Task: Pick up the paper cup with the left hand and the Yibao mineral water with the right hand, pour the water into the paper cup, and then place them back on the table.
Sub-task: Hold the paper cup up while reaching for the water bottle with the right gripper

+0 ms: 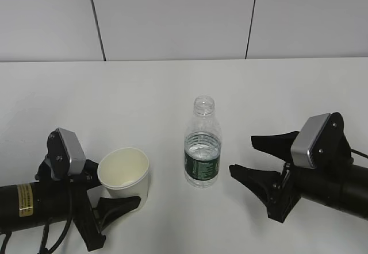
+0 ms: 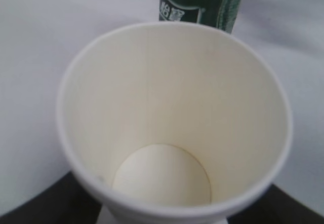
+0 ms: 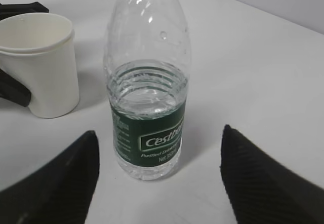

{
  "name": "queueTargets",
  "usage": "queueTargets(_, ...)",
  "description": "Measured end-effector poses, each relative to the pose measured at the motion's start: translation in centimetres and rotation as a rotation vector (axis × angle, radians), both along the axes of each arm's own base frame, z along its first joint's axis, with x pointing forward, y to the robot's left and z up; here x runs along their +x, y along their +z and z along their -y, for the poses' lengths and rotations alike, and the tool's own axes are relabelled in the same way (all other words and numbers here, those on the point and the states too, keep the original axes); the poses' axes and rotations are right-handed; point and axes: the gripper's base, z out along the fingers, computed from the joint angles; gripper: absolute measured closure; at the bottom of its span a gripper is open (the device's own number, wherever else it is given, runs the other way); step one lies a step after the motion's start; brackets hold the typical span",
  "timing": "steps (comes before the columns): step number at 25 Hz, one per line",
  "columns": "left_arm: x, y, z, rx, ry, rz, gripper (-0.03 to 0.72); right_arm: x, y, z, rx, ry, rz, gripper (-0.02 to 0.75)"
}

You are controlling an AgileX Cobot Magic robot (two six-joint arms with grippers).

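On the table, the left hand brackets the cup, fingers closed on it. The right hand gapes near the bottle. Next: advance, close the right.

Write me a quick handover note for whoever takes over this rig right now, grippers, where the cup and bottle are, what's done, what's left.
Left gripper: jaws around the paper cup, cup tilted; grip closed.
Right gripper: open, empty, short of the Yibao mineral water.
Bottle: upright on the table, uncapped, part full, right of the cup.
Done: left arm at the cup.
Left: grasp bottle, lift both, pour, set both down.
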Motion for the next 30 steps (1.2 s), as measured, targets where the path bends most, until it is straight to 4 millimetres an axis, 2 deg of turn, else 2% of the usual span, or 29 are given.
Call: queueTargets(30, 0.05, -0.02, -0.03, 0.000, 0.007, -0.001, 0.223, 0.05, -0.33, 0.00, 0.001, -0.002, -0.012, 0.189)
